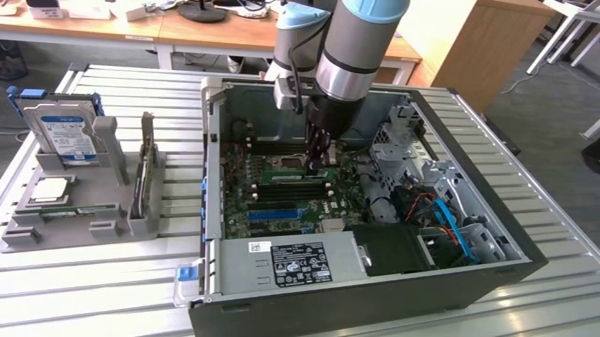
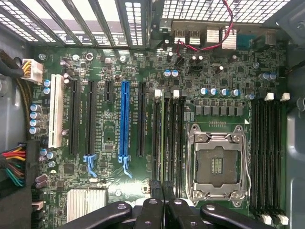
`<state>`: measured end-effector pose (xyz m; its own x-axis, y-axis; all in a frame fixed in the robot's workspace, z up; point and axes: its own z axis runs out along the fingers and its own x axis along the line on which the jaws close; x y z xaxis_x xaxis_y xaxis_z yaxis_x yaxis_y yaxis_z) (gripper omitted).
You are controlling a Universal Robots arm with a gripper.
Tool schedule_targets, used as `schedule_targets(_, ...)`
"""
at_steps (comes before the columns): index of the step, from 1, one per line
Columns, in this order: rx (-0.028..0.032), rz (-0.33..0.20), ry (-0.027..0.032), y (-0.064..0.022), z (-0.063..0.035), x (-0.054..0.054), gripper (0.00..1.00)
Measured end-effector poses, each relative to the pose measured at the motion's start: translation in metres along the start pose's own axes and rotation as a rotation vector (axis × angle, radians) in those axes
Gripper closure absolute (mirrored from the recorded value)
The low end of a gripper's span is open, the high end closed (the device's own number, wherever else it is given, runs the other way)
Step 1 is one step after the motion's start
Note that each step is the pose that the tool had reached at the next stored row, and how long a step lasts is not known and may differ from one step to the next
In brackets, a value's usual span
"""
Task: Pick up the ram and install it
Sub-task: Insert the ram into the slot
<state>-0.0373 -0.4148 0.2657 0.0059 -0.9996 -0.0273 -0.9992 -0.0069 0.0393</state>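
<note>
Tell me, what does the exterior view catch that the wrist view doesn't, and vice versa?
The exterior view adds the arm, the hard drive in its grey holder, and the labelled power supply. The wrist view adds a looped red wire and a white connector. Shared: the motherboard, its blue slot, the processor socket, and the pincer above the board.

Dull grey sheet metal is forming the computer case (image 1: 251, 105), polished steel is gleaming around the processor socket (image 2: 217, 164), the green motherboard (image 2: 107, 138) is shining glossy, and the gripper (image 2: 161, 191) is showing matt black.
</note>
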Motion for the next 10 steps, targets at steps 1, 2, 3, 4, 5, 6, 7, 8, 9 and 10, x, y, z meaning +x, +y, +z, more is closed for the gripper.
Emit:
schedule_targets(1,0.0,0.0,-0.0001,0.0,0.0001,0.0,0.88)
schedule_targets(2,0.0,0.0,-0.0001,0.0,0.0001,0.0,0.88)
schedule_targets(3,0.0001,0.0,-0.0004,0.0,0.0002,0.0001,0.88)
schedule_targets(4,0.0002,0.0,-0.0005,0.0001,0.0002,0.0004,0.88)
schedule_targets(5,0.0002,0.0,-0.0004,0.0002,0.0002,0.0011,0.88)
schedule_targets(6,0.0001,0.0,-0.0002,0.0002,0.0001,0.0019,0.88)
schedule_targets(7,0.0001,0.0,-0.0003,0.0003,0.0001,0.0026,0.88)
schedule_targets(8,0.0001,0.0,-0.0003,0.0004,0.0001,0.0031,0.88)
schedule_targets(9,0.0002,0.0,-0.0003,0.0004,0.0001,0.0032,0.88)
schedule_targets(10,0.0002,0.0,-0.0003,0.0004,0.0001,0.0032,0.88)
